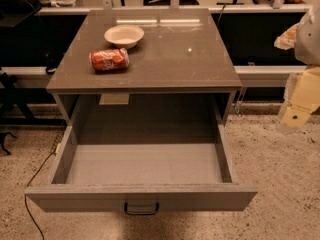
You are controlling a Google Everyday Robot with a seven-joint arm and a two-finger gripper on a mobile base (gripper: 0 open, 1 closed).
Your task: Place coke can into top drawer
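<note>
The coke can [109, 59] lies on its side on the left part of the grey cabinet top [170, 59], just in front of a white bowl [124, 35]. The top drawer [142, 164] is pulled wide open below, its inside bare, with a small dark handle [141, 209] at the centre of its front. My gripper [299, 109] is at the far right edge of the view, beside the cabinet and well away from the can, well above the drawer opening.
The cabinet stands on a speckled floor [280, 184]. A dark cable [30, 204] runs along the floor at the left. A long counter with dark space below runs behind the cabinet.
</note>
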